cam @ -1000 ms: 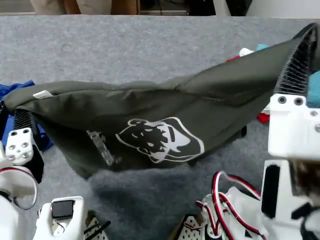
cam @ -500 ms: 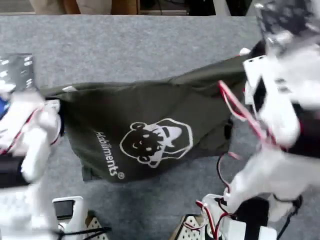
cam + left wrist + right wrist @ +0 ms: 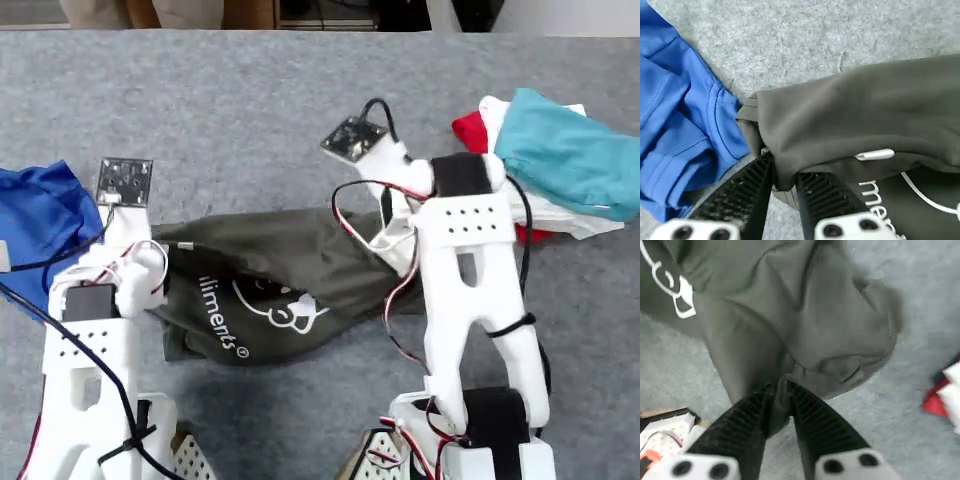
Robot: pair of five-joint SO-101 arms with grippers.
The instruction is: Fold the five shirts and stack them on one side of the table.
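Observation:
A dark olive shirt (image 3: 270,290) with a white print lies bunched on the grey table between the two arms. My left gripper (image 3: 782,182) is shut on its edge at the shirt's left end, right beside the blue shirt (image 3: 675,125). Shut as well, my right gripper (image 3: 781,390) pinches a fold of the olive shirt (image 3: 830,325) at its right end. The blue shirt (image 3: 40,220) lies crumpled at the table's left edge. A loose pile of teal (image 3: 565,150), white and red shirts (image 3: 470,130) sits at the right.
The grey table (image 3: 230,100) stretches bare behind the olive shirt. Both arms' white bases and cables (image 3: 400,290) stand at the near edge. A red corner of the pile (image 3: 940,395) lies close to my right gripper.
Both arms have come down and inward. The olive shirt, held up and stretched wide a second ago, now lies lowered and bunched on the table, still held at both ends.

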